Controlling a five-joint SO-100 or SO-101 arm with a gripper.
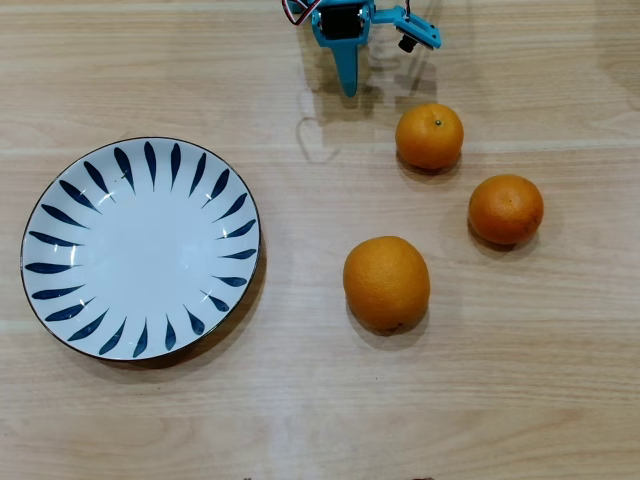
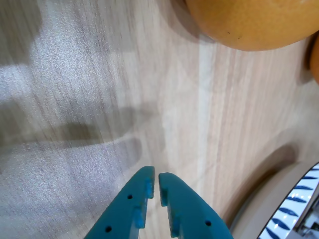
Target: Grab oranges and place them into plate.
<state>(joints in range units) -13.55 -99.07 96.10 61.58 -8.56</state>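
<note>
Wrist view: orange (image 2: 249, 22) cropped | plate (image 2: 294, 209) cropped | jaws nearly closed

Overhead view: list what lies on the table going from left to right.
plate → gripper → large orange → upper small orange → right small orange

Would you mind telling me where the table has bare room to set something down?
In the overhead view the whole bottom strip of the table is bare, as is the top left corner above the plate. A lane runs between the plate and the big orange. It is crowded at right, where three oranges cluster below the gripper.
</note>
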